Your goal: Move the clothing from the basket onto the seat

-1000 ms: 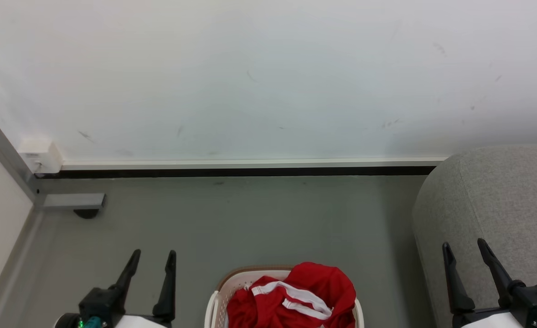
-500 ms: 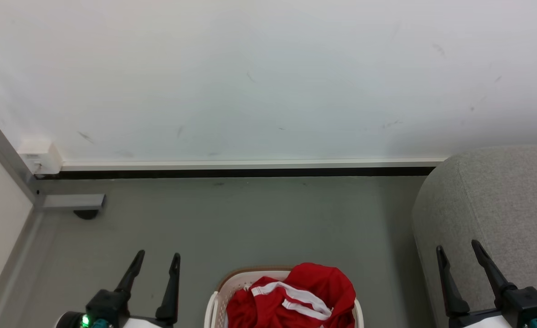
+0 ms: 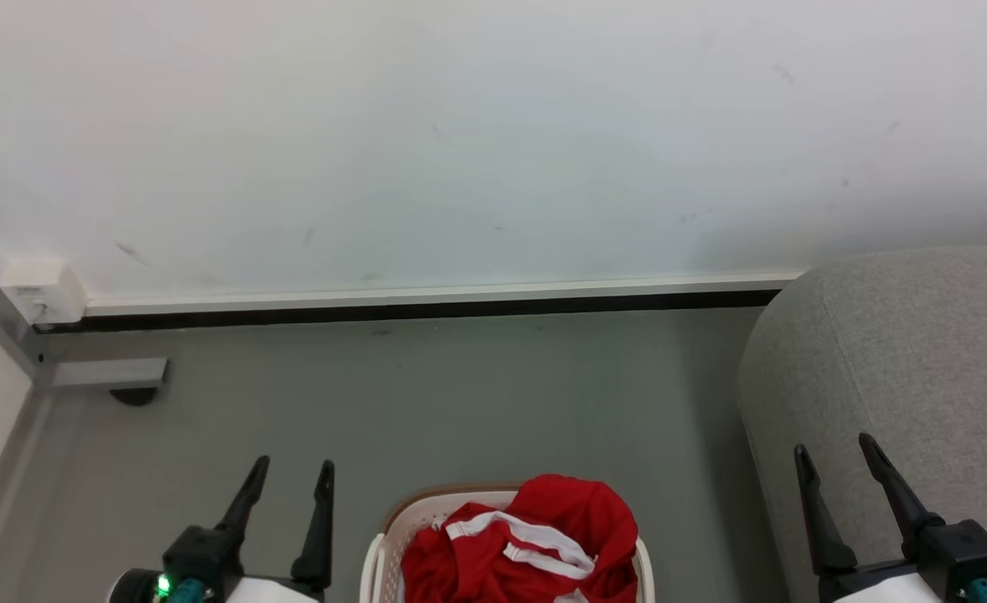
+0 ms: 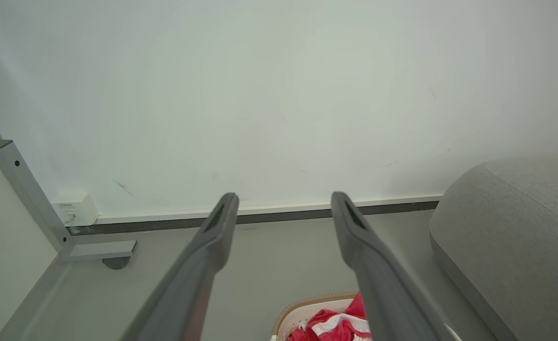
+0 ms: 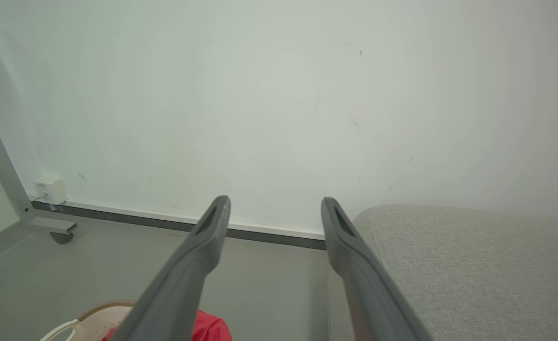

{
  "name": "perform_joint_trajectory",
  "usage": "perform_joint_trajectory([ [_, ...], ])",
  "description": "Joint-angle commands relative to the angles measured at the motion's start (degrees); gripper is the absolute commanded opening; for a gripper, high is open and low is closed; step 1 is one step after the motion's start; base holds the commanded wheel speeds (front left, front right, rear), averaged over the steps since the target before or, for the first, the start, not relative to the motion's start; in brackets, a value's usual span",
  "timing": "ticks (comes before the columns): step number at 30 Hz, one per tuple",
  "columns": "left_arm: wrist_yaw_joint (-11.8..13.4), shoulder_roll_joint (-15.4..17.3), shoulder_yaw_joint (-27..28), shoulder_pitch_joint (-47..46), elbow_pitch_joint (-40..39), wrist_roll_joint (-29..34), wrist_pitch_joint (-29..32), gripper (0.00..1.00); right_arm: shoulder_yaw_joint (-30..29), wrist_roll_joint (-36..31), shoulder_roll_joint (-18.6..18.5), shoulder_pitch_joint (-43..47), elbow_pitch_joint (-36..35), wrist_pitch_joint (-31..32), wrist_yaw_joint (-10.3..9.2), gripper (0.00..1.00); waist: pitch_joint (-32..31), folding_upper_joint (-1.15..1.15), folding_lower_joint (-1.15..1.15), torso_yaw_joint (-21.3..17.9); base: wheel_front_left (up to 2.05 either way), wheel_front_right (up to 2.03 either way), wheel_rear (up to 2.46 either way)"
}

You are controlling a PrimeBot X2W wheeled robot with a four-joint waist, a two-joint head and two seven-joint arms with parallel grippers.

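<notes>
Left gripper [image 3: 294, 463], right gripper [image 3: 833, 444]: both wide open, empty. Clothing [image 3: 535, 544] heaped above basket [image 3: 426, 502] rim, seat [image 3: 904, 352] alongside. Risks: shallow pinch drops garment on floor; snagged fabric tips basket.

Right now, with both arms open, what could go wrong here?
The red clothing is bunched in the basket, so the left fingers might snag the perforated wall and drag the basket along. The seat has a rounded edge near the right fingers; a garment dropped there could slide to the floor.
</notes>
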Motion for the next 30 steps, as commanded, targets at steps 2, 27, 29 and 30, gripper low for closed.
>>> perform_joint_trajectory([
  [2,-0.6,-0.1,-0.9,-1.1,0.9,0.4,0.0,1.0,0.3,0.6,-0.5,-0.9,-0.4,0.0,-0.12,1.0,0.7,0.0,0.0,-1.2,0.0,0.0,0.0],
  [27,-3.1,-0.5,-18.7,-32.8,35.2,5.3,6.0,1.0,3.0,-1.1,0.8,-15.5,-13.2,0.0,-0.12,1.0,30.1,0.0,0.0,-10.7,0.0,0.0,0.0],
  [29,-2.6,-0.4,-19.9,-34.9,38.2,6.5,7.9,1.0,3.3,-1.1,1.3,-16.6,-14.3,0.0,-0.12,1.0,32.6,0.0,0.0,-11.0,0.0,0.0,0.0],
  [30,-2.4,-0.4,-20.7,-35.6,39.9,7.1,9.2,1.0,3.5,-1.0,1.4,-17.0,-14.8,0.0,-0.12,1.0,33.6,0.0,0.0,-11.1,0.0,0.0,0.0],
])
